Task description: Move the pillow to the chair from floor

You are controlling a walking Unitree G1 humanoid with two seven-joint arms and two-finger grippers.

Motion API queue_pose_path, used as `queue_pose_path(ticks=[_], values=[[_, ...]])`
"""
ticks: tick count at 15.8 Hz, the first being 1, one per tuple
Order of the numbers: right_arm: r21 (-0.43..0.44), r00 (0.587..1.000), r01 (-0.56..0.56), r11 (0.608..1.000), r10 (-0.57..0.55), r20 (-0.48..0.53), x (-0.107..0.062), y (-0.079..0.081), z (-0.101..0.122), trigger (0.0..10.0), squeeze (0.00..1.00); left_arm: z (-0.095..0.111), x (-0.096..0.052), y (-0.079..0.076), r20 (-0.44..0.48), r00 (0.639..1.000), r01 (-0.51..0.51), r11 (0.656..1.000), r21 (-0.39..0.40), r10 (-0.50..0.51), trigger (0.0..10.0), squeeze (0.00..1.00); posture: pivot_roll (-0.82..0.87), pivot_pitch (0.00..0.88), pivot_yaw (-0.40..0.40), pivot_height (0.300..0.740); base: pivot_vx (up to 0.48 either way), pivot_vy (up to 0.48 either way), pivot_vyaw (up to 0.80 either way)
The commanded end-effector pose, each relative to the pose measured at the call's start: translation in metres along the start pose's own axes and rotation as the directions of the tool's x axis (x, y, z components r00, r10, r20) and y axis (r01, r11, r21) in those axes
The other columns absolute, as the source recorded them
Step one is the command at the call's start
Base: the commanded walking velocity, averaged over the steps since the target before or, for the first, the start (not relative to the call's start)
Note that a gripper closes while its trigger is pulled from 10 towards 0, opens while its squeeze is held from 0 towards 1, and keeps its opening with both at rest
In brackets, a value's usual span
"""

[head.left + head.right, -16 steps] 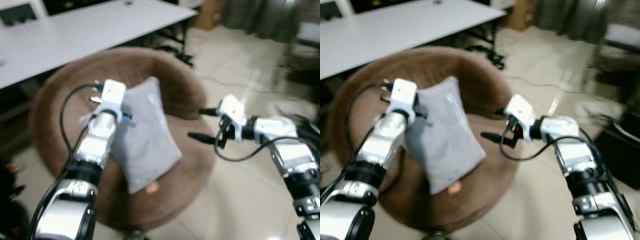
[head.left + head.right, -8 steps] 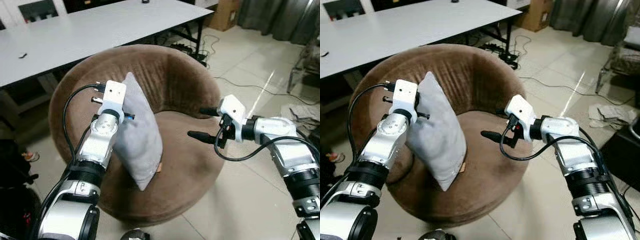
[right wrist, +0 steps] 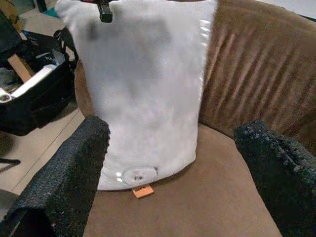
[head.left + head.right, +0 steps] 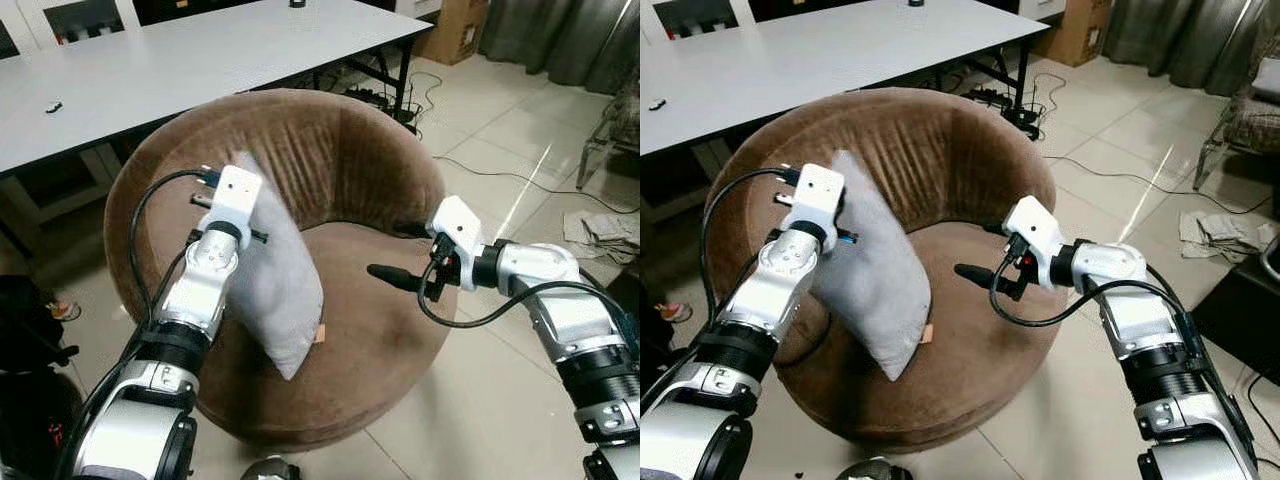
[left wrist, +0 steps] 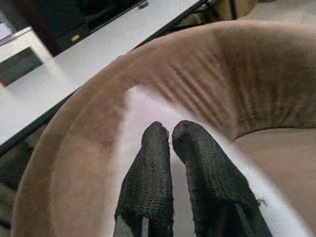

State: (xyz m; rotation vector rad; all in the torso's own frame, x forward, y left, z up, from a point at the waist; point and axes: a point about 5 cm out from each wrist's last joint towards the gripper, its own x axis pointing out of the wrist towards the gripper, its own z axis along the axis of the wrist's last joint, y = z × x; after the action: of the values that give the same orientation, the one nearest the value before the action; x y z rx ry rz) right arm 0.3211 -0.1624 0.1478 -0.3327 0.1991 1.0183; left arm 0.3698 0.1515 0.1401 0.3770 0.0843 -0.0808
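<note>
A white worktop (image 4: pixel 180 60) stands behind the round brown chair (image 4: pixel 380 330). The grey pillow (image 4: pixel 275 290) stands tilted on the seat's left edge, seemingly against the backrest, with the left tool (image 5: pixel 170 136) closed near its top. The right tool (image 4: pixel 395 277) hovers spread wide over the seat's right side, apart from the pillow.

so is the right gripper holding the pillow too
No, the right gripper hangs open over the chair seat, apart from the pillow, which the left gripper is not holding either.
</note>
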Motion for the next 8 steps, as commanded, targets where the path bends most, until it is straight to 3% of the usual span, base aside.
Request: queue_pose_path(ticks=[1, 4, 6, 7, 8], values=[[0.005, 1.000, 0.000, 1.000, 0.000, 0.003, 0.0013, 0.0022, 0.0005, 10.0, 0.00, 0.0002, 0.0004, -0.0022, 0.003, 1.000, 0.016, 1.000, 0.001, -0.016, 10.0, 1.00, -0.10, 0.000, 0.053, 0.740, 0.000, 0.000, 0.00], [0.016, 1.000, -0.003, 1.000, 0.003, 0.005, 0.0032, 0.0061, -0.0013, 10.0, 0.00, -0.0003, 0.0017, -0.0031, 0.002, 1.000, 0.017, 1.000, 0.019, -0.017, 10.0, 1.00, -0.10, 0.000, 0.054, 0.740, 0.000, 0.000, 0.00], [0.026, 1.000, 0.004, 1.000, -0.004, 0.010, 0.0042, 0.0070, -0.0018, 10.0, 0.00, -0.0032, 0.0019, -0.0033, -0.039, 0.999, 0.016, 0.999, -0.043, -0.017, 10.0, 1.00, -0.10, 0.000, 0.054, 0.740, 0.000, 0.000, 0.00], [0.038, 1.000, 0.021, 0.999, -0.022, 0.020, 0.0059, 0.0071, -0.0015, 10.0, 0.00, -0.0020, 0.0024, -0.0030, -0.026, 1.000, 0.013, 0.999, -0.041, -0.014, 10.0, 0.00, -0.10, 0.000, 0.054, 0.740, 0.000, 0.000, 0.00], [0.057, 0.998, 0.047, 0.997, -0.049, 0.032, 0.0090, 0.0065, -0.0011, 10.0, 0.00, -0.0030, 0.0025, -0.0039, -0.029, 0.999, 0.018, 0.997, -0.071, -0.020, 10.0, 0.00, -0.10, 0.000, 0.054, 0.740, 0.000, 0.000, 0.00]])
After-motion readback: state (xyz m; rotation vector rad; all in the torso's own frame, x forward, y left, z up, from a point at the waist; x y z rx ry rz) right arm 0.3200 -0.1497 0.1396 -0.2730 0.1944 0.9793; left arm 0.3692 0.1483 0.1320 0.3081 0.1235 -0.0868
